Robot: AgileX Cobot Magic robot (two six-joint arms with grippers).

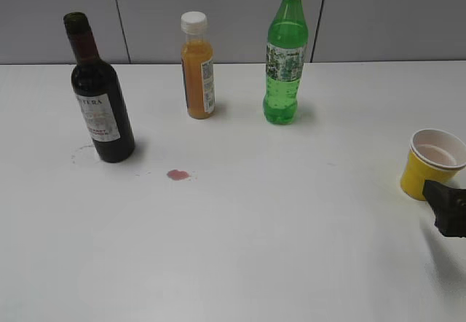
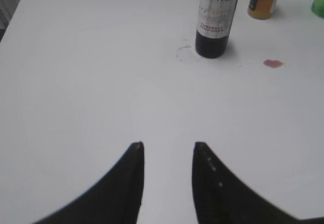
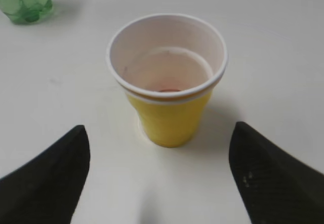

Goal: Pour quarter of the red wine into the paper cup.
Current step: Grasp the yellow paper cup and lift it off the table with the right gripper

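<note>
Red wine (image 2: 217, 19) label "FRONTERA", whole only in left wrist view.

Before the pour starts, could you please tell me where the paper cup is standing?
The paper cup stands upright at the table's far right edge in the exterior view, right of the green soda bottle, just ahead of the right gripper.

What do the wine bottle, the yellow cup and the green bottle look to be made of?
Wine bottle: dark glass by its look, glossy, with a white paper label and no cap visible. Yellow cup: likely paper, matte yellow wall, white inside, rolled rim. Green bottle: probably thin plastic, see-through green, with a moulded lobed base in the right wrist view.
</note>
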